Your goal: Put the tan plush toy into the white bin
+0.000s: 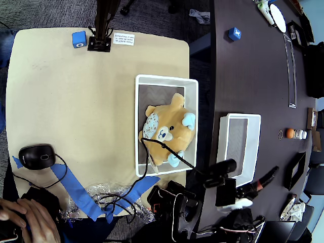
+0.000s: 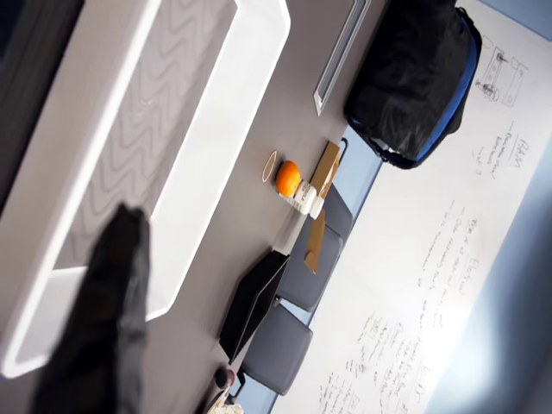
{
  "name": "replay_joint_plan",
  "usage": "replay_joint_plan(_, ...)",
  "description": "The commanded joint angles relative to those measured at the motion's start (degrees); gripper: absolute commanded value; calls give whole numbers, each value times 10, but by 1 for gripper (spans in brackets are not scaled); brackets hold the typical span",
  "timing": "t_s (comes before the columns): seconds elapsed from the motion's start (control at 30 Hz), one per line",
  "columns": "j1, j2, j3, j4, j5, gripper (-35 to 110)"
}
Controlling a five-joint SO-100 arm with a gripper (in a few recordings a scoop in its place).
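The tan plush toy (image 1: 169, 129) lies inside the white bin (image 1: 139, 126) on the tan table, face up, filling the bin's lower half. A thin black cable (image 1: 177, 154) runs across the toy's lower part. My gripper (image 1: 270, 175) is off to the right over the dark table, at the smaller bin's edge and well away from the toy. It holds nothing. In the wrist view one dark finger (image 2: 95, 328) shows at the lower left, over the smaller bin's rim; how the jaws stand is not clear.
A smaller, narrower white bin (image 1: 255, 147) (image 2: 216, 155) stands on the dark table beside my arm's base (image 1: 223, 174). A black mouse (image 1: 36, 156), blue tape (image 1: 76, 190) and a person's hand (image 1: 25, 217) are at the tan table's lower left. Blue cubes (image 1: 79, 39) (image 1: 234, 34) sit at the top.
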Motion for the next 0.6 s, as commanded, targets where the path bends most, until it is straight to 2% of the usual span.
replay_joint_plan(0.0,4,-2,-7,-1,-9,85)
replay_joint_plan(0.57,4,-21,-8,-1,-9,85)
